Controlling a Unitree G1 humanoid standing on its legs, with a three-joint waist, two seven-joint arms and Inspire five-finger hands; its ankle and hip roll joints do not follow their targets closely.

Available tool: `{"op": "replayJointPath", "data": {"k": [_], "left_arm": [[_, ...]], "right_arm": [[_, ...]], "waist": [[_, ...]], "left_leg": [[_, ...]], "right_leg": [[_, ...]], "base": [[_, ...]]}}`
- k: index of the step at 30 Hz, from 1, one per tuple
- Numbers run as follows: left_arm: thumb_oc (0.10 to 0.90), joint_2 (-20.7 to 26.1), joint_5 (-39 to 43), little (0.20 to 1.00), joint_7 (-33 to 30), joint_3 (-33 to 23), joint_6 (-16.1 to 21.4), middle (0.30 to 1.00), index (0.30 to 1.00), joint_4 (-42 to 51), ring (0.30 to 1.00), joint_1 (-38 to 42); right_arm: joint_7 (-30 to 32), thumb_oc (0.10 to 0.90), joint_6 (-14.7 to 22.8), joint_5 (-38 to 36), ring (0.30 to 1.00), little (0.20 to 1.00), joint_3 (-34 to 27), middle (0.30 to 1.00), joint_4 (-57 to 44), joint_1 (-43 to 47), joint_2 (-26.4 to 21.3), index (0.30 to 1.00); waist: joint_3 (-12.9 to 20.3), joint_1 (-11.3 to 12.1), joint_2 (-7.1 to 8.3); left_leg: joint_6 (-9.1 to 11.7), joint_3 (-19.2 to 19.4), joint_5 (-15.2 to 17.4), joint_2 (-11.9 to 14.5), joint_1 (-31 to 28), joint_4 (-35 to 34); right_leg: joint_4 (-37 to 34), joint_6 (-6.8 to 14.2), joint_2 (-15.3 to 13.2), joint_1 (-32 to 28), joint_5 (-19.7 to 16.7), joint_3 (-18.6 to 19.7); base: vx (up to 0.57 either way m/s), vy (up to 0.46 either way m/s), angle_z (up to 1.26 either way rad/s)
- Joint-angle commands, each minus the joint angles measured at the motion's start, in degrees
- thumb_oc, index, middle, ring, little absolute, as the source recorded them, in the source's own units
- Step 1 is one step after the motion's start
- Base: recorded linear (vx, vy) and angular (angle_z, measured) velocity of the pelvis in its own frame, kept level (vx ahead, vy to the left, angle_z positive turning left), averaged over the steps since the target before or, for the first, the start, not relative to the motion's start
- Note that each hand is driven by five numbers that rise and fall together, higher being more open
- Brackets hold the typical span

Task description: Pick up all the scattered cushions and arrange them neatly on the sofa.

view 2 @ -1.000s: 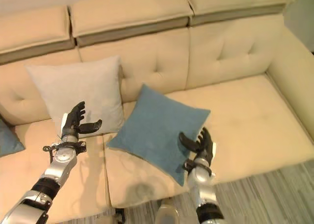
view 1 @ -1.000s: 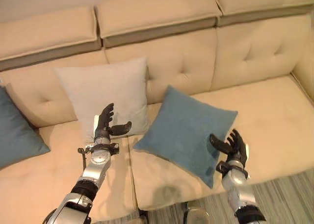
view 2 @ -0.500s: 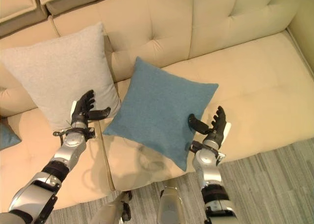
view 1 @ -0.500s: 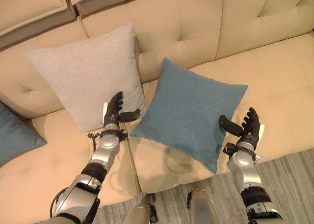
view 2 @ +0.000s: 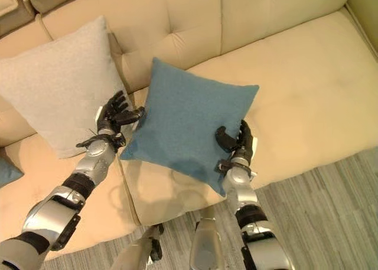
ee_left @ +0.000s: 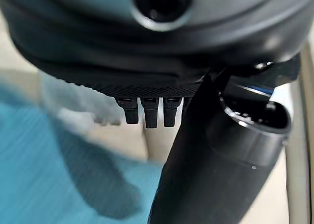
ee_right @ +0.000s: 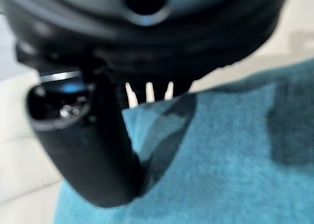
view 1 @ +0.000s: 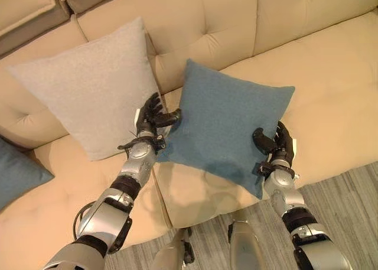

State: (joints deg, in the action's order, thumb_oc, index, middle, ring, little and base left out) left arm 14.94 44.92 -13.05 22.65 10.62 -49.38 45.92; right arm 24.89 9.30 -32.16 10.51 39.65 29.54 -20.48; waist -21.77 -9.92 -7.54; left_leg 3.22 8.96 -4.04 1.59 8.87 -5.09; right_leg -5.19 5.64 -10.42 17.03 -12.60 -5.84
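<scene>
A blue cushion (view 1: 227,125) stands tilted on the beige sofa's seat (view 1: 331,87), its lower corner over the seat's front edge. My left hand (view 1: 150,117) is at its left edge, fingers straight and thumb just reaching the cushion's edge. At the cushion's right edge, my right hand (view 1: 275,145) has its thumb curled onto the front and its fingers behind. The right wrist view shows the thumb (ee_right: 93,150) pressed on the blue cloth (ee_right: 235,160). A light grey cushion (view 1: 88,96) leans upright on the backrest just left of my left hand.
A second blue cushion (view 1: 18,172) lies at the sofa's far left. The tufted backrest (view 1: 212,28) rises behind both cushions. Striped grey floor (view 1: 348,193) lies before the sofa at the lower right. The seat to the right of the blue cushion is free.
The camera has tipped down and closer. Both hands have closed in from beside the blue cushion onto its left and right edges; the right thumb now curls over it.
</scene>
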Motion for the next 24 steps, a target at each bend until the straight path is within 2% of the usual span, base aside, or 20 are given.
{"op": "replayJointPath", "data": {"k": [1,6,10,12,13,16,21,22,23,24], "left_arm": [[0.8,-2.8,4.1,0.9,4.4,-0.4,2.5,0.9,0.9,-1.9,0.9,11.0],[0.8,-5.5,9.0,0.9,6.3,-0.8,1.6,0.9,0.9,-3.9,0.9,11.8],[0.8,-6.5,10.4,0.9,8.5,-1.2,-1.0,0.9,0.9,-9.9,0.9,13.4],[0.8,-5.9,7.3,0.9,8.6,-0.5,-2.0,0.9,0.9,-12.2,0.9,14.0],[0.8,-5.3,1.3,0.9,8.8,1.1,-2.6,0.9,0.9,-14.4,0.9,14.8],[0.8,-6.2,-1.5,0.9,8.5,1.6,-3.5,0.9,0.9,-16.3,0.9,14.2],[0.8,-7.7,-1.4,0.9,10.2,1.7,-4.4,0.9,0.9,-17.2,0.9,11.8],[0.558,-8.7,-1.5,0.538,10.9,2.0,-4.6,0.538,0.538,-17.1,0.538,11.1],[0.4,-8.7,-1.5,0.3,10.9,2.0,-4.6,0.3,0.3,-17.1,0.3,11.0],[0.4,-9.4,-0.6,0.3,11.2,2.3,-4.7,0.3,0.3,-16.5,0.3,10.5]], "right_arm": [[-6.8,0.8,-1.4,-0.3,0.9,0.9,6.6,0.9,0.6,6.9,-0.4,0.9],[-9.3,0.8,-1.5,-2.6,0.9,0.9,9.5,0.9,1.2,8.2,1.1,0.9],[-11.7,0.8,-2.7,-3.1,0.9,0.9,13.3,0.9,4.6,12.6,3.2,0.9],[-12.7,0.8,-3.1,-3.1,0.9,0.9,14.9,0.9,4.9,14.5,3.9,0.9],[-13.6,0.8,-3.0,-3.8,0.9,0.9,15.6,0.9,5.2,14.9,4.8,0.9],[-14.3,0.8,-2.8,-4.9,0.9,0.9,17.0,0.9,4.5,15.2,5.9,0.9],[-15.3,0.8,-2.8,-5.4,0.9,0.9,18.9,0.9,5.2,16.3,8.0,0.9],[-16.9,0.584,-3.0,-6.4,0.575,0.575,20.1,0.575,6.1,16.5,8.7,0.575],[-16.9,0.425,-3.0,-6.4,0.338,0.338,20.1,0.338,6.2,16.5,8.7,0.338],[-18.0,0.4,-3.3,-7.6,0.3,0.3,20.8,0.3,6.4,16.4,9.2,0.3]], "waist": [[-0.5,0.3,-3.9],[-1.1,-0.7,-4.84],[-1.3,-1.4,-5.09],[-1.3,-1.8,-4.98],[-1.4,-2.0,-4.72],[-1.6,-2.1,-4.23],[-1.7,-2.0,-3.65],[-1.6,-1.6,-3.33],[-1.5,-1.6,-3.33],[-1.4,-1.4,-3.24]], "left_leg": [[1.6,-1.8,0.4,-0.1,3.4,0.8],[1.7,-1.7,0.6,-0.4,3.1,0.8],[1.8,-1.3,0.5,-0.3,3.1,0.6],[1.9,-1.0,0.3,-0.1,3.2,0.4],[2.0,-0.7,0.3,0.0,3.3,0.3],[2.0,-0.4,0.1,0.3,3.6,0.3],[2.1,-0.3,-0.2,0.6,4.1,0.1],[2.2,-0.3,-0.2,0.7,4.5,0.1],[2.2,-0.3,-0.2,0.7,4.5,0.1],[2.2,-0.4,-0.2,0.8,4.6,0.1]], "right_leg": [[7.5,4.4,-1.8,-0.5,9.7,2.7],[7.3,4.5,-1.6,-0.6,10.0,3.4],[7.1,4.6,-1.4,0.1,9.7,4.1],[6.8,4.6,-1.1,0.5,9.4,4.5],[6.7,4.6,-1.0,0.9,9.2,4.8],[6.8,4.5,-0.9,1.5,9.1,5.1],[7.1,4.3,-0.6,2.5,9.2,5.3],[7.0,4.2,-0.5,3.0,9.0,5.2],[7.1,4.2,-0.5,3.0,9.0,5.2],[7.1,4.2,-0.4,3.2,9.0,5.1]], "base": [[0.03,0.048,-0.01],[0.02,0.015,-0.08],[0.03,0.022,-0.09],[0.01,0.009,-0.12],[0.02,0.002,-0.22],[0.0,-0.018,-0.15],[0.0,-0.035,-0.07],[-0.01,-0.027,-0.07],[-0.01,-0.045,-0.04],[-0.01,-0.041,-0.01]]}}
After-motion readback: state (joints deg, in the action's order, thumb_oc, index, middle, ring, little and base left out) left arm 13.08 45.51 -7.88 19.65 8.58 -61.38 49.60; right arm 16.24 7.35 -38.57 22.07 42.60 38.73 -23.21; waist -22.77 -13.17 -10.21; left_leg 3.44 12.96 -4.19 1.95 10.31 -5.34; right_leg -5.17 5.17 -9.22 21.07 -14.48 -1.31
